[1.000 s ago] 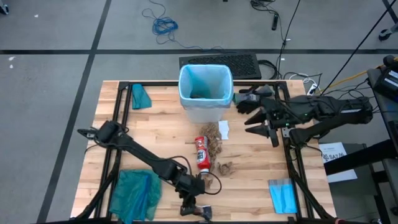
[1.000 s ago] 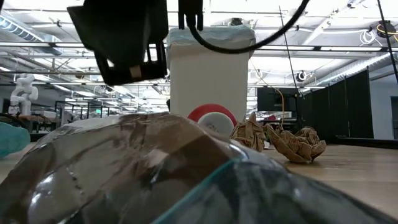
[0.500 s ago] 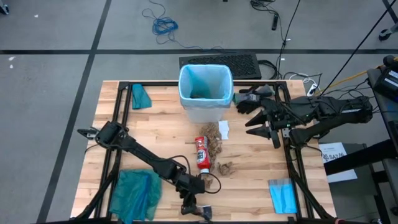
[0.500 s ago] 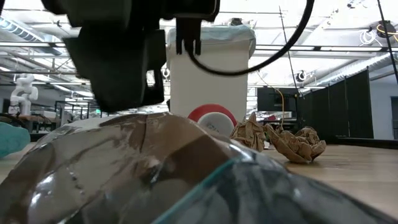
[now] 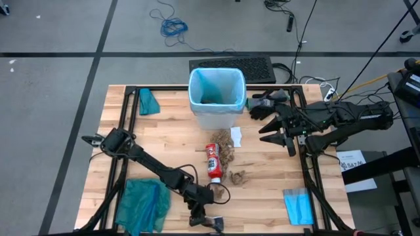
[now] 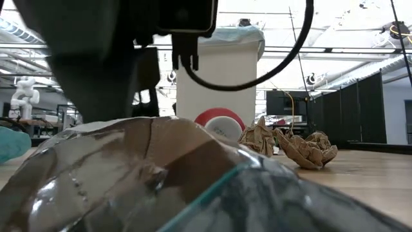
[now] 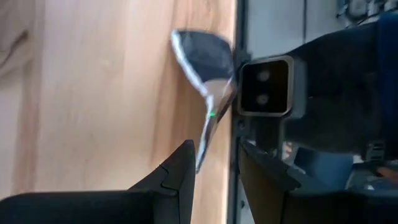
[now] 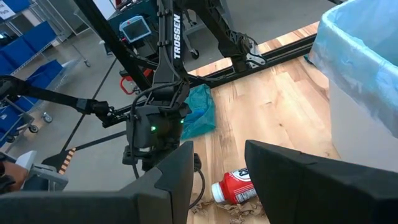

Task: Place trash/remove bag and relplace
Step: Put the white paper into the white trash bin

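A dark wrapper (image 5: pixel 214 223) with a silvery edge lies at the table's near edge; in the low view the wrapper (image 6: pixel 148 180) fills the foreground. My left gripper (image 7: pixel 216 149) is open, slanting down over it, with the wrapper's raised edge (image 7: pixel 204 134) between its fingers. The red-and-white bottle (image 5: pixel 212 160), brown paper scraps (image 5: pixel 225 147) and a white scrap (image 5: pixel 236 136) lie mid-table. The light-blue bag (image 5: pixel 216 88) lines the white bin (image 6: pixel 215 77). My right gripper (image 5: pixel 268 133) hangs open in the air to the right of the bin, holding nothing. My left gripper comes at the wrapper slanting down toward the near edge, one finger on each side of the wrapper's upturned silvery edge (image 7: pixel 200 158). Whether a finger touches that edge, I cannot tell. The wrapper lies on the table.
A darker teal-green bag (image 5: pixel 143 203) lies at the near left, a small teal piece (image 5: pixel 148 101) at the far left, and a folded blue sheet (image 5: pixel 298 206) at the near right. Black frame rails (image 5: pixel 125 131) run along both sides. A keyboard (image 5: pixel 231 67) sits behind the bin.
My left gripper has sunk toward the wrapper at the near edge, tipping a little; in the low view it has dropped close above the wrapper. Its fingers keep the same gap. The wrapper and the other litter lie as before.
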### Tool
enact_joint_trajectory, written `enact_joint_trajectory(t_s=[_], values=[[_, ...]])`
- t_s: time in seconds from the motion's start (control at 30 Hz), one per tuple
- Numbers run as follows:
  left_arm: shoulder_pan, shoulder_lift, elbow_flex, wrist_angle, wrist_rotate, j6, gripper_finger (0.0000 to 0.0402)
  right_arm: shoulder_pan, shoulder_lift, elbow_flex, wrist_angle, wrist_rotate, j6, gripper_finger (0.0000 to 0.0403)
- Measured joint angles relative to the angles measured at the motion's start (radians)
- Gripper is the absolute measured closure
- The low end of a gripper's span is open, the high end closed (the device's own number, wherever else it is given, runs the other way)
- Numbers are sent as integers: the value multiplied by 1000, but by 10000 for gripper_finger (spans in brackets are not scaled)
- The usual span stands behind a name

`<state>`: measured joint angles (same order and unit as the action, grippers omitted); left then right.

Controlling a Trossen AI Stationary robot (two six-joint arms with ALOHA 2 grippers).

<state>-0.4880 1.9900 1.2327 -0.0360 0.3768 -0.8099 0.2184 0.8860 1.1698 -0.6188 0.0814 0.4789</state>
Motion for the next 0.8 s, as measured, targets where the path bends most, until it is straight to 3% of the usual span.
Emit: enact_joint_trajectory(t_s=[0.8], values=[[-38, 94, -3, 232, -40, -136, 293, 0, 0, 0, -23, 1, -4, 266]])
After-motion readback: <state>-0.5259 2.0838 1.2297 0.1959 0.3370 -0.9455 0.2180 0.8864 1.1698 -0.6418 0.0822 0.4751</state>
